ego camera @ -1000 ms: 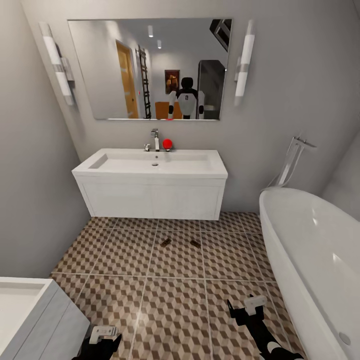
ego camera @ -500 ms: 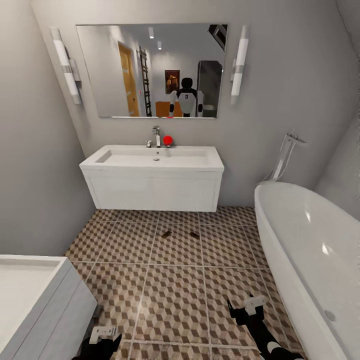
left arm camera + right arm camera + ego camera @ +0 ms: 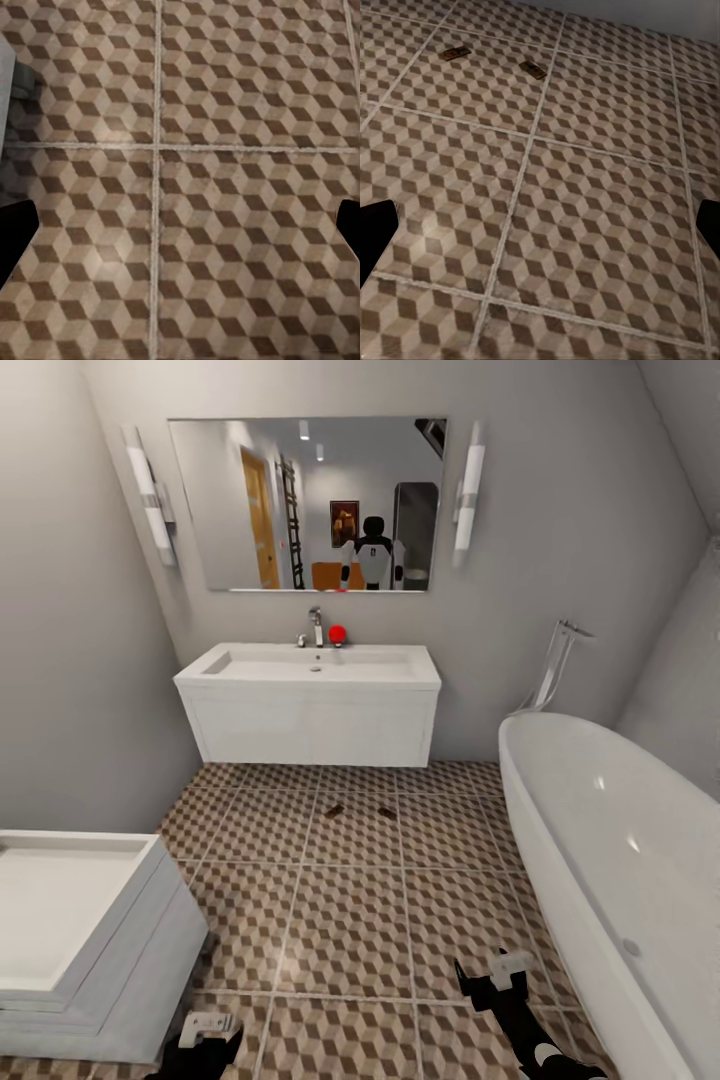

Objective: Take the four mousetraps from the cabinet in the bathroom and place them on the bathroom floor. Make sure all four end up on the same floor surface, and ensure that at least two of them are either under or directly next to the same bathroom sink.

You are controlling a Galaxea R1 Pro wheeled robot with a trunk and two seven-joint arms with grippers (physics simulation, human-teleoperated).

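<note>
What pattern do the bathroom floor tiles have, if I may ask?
The bathroom floor has a brown-and-beige 3D-cube pattern, clearest in the right wrist view.

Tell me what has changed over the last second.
The camera has drawn back from the sink: sink, mirror and bathtub look smaller and farther, and more of the white cabinet at the lower left shows. Nothing was picked up or released. Both mousetraps stay on the floor before the sink; both tools stay open and empty.

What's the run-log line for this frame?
mousetraps: two on bathroom floor before sink | left gripper: open, empty | right gripper: open, empty
</note>
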